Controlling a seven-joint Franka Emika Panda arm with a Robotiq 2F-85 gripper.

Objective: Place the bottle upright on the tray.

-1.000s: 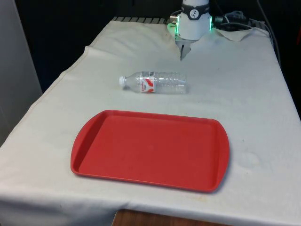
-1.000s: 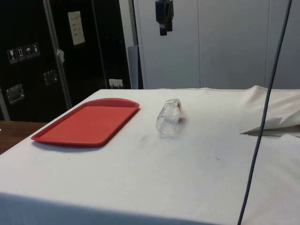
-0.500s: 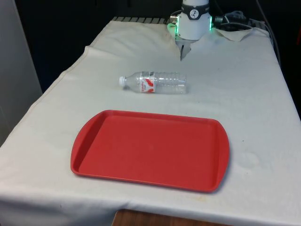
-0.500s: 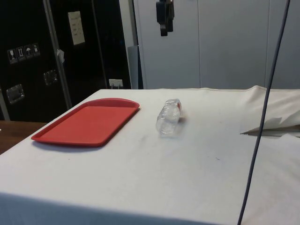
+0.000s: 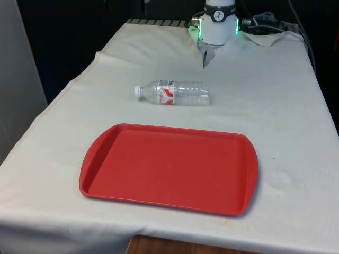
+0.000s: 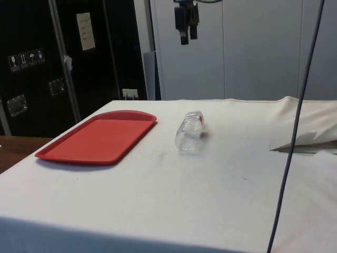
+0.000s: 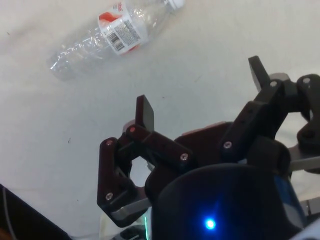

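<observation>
Side view: the gripper [image 6: 186,38] is being held high above the table, jaws spread and empty.

The bottle [image 5: 172,92] is lying on its side mid-table, beyond the tray [image 5: 100,156]'s far edge (cap towards the left edge); being round, it could be nudged rolling by an off-centre grasp.

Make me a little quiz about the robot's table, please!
1. True or false: the clear plastic water bottle is standing upright.
2. What lies inside the flat red plastic tray? A) the bottle B) nothing C) a cup
3. Fill in: the black two-finger claw hangs ____ the white tablecloth, with its fingers apart.

Key: 1. False, it lies on its side on the cloth. 2. B. 3. above.
</observation>
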